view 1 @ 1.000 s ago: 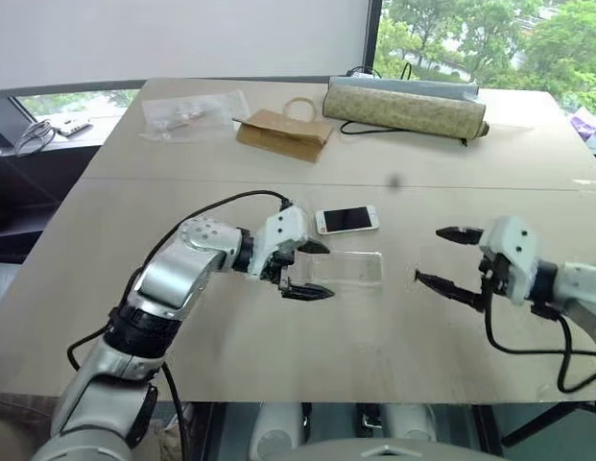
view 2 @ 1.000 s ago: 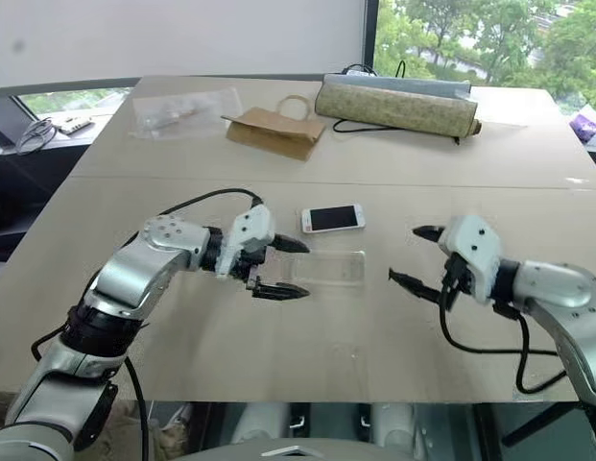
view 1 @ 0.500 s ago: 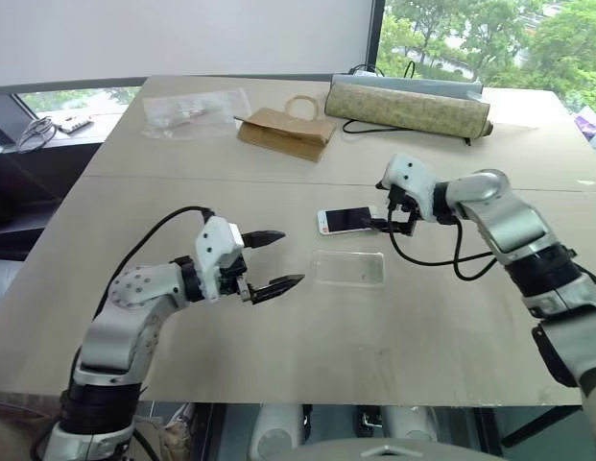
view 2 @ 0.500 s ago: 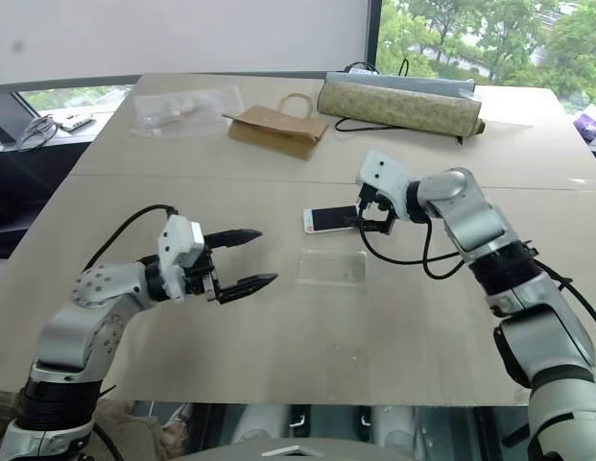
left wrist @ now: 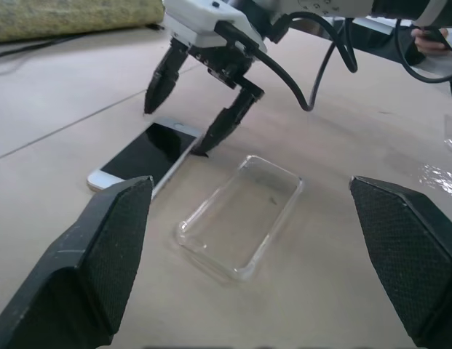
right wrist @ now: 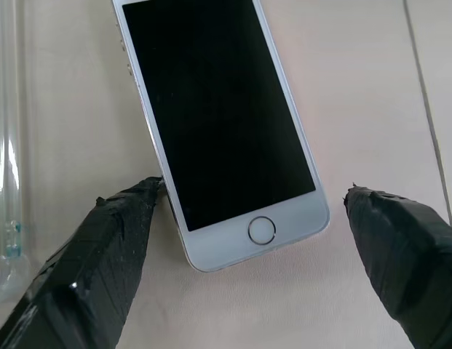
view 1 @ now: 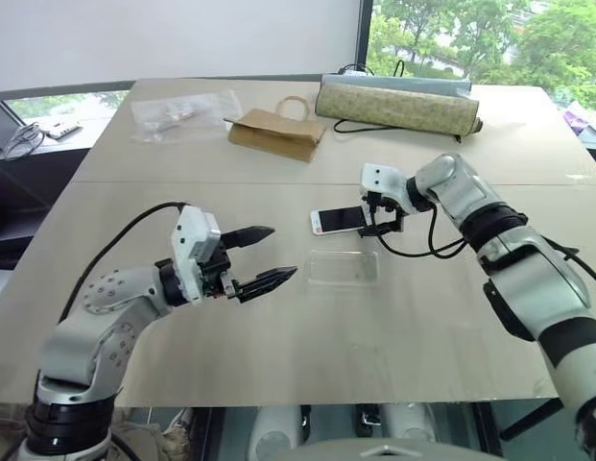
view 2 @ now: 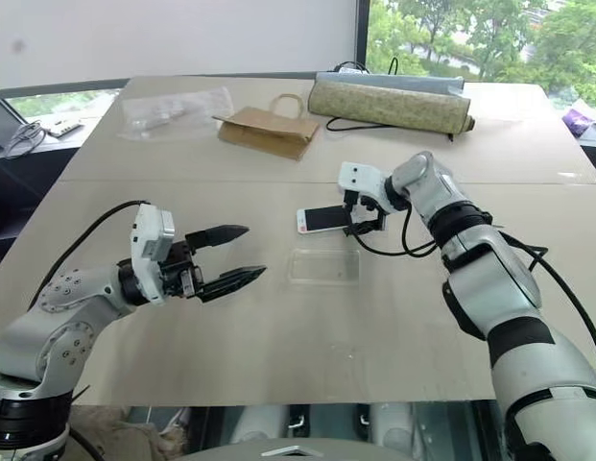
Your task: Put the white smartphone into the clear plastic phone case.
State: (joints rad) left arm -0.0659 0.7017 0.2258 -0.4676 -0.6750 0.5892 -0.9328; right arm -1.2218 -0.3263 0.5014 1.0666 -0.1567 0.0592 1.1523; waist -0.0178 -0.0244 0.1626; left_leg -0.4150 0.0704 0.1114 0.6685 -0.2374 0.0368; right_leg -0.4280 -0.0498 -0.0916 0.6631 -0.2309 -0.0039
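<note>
The white smartphone (view 1: 338, 220) lies screen up on the table, just beyond the clear plastic phone case (view 1: 343, 267), which lies empty with its open side up. My right gripper (view 1: 382, 227) points down over the phone's home-button end (right wrist: 262, 230), open, with one finger on each side of that end. One fingertip (right wrist: 142, 200) is close against the phone's long edge; the other stands apart. My left gripper (view 1: 278, 254) hovers open to the left of the case, pointing at it with nothing between its fingers (left wrist: 102, 247).
At the back of the table (view 1: 278, 346) lie a brown paper bag (view 1: 274, 133), a rolled mat (view 1: 398, 106) with a black cable, and a crinkled clear plastic bag (view 1: 182, 108). A seam (view 1: 134, 182) crosses the table behind the phone.
My right arm swung in from the table's right side and came down over the phone's end. My left gripper drew back left, away from the case. Phone and case stayed put.
</note>
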